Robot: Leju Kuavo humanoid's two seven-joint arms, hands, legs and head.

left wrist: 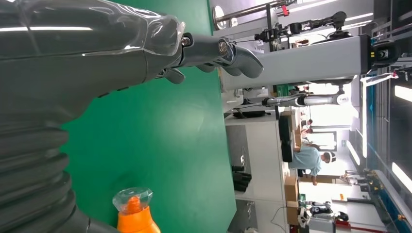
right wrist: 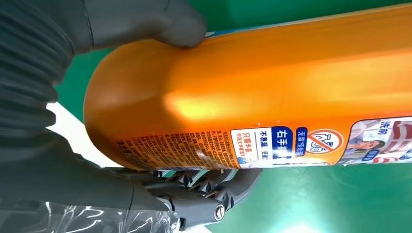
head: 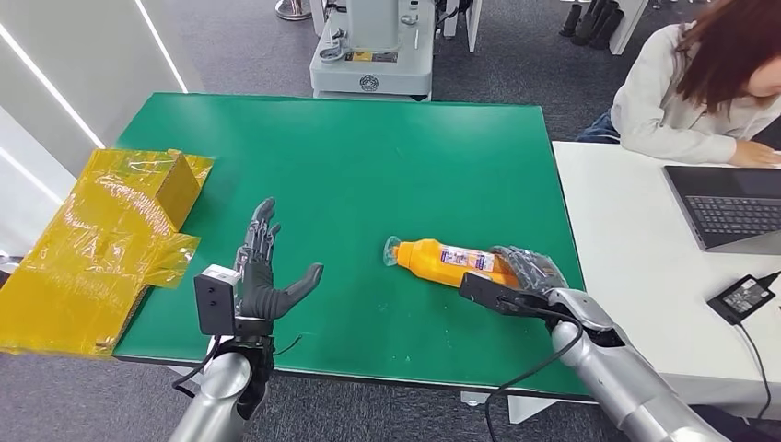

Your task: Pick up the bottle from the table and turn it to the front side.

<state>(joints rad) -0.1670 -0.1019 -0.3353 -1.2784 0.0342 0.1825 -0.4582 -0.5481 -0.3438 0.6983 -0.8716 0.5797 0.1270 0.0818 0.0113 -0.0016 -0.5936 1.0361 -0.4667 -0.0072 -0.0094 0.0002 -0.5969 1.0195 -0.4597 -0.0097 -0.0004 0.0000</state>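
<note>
bottle (head: 444, 261) lying on table (head: 368, 166) | base in right robot hand (head: 530, 270)

At the lower left of the head frame you see the left arm (head: 216, 396), a smooth silver tube with a thin black cable looping beside it. Its wrist carries a black box-shaped camera mount (head: 215, 302) edged in white. The left hand (head: 267, 276) is dark grey, with slim, segmented black fingers. At the lower right, the right arm (head: 626, 382) is the same silver, with a black cable trailing along it. In the wrist frames you see a grey ribbed cover (left wrist: 29, 165), clear glossy film (left wrist: 155, 29) and a silver screw (right wrist: 219, 211) on the right hand (right wrist: 194, 194).
</note>
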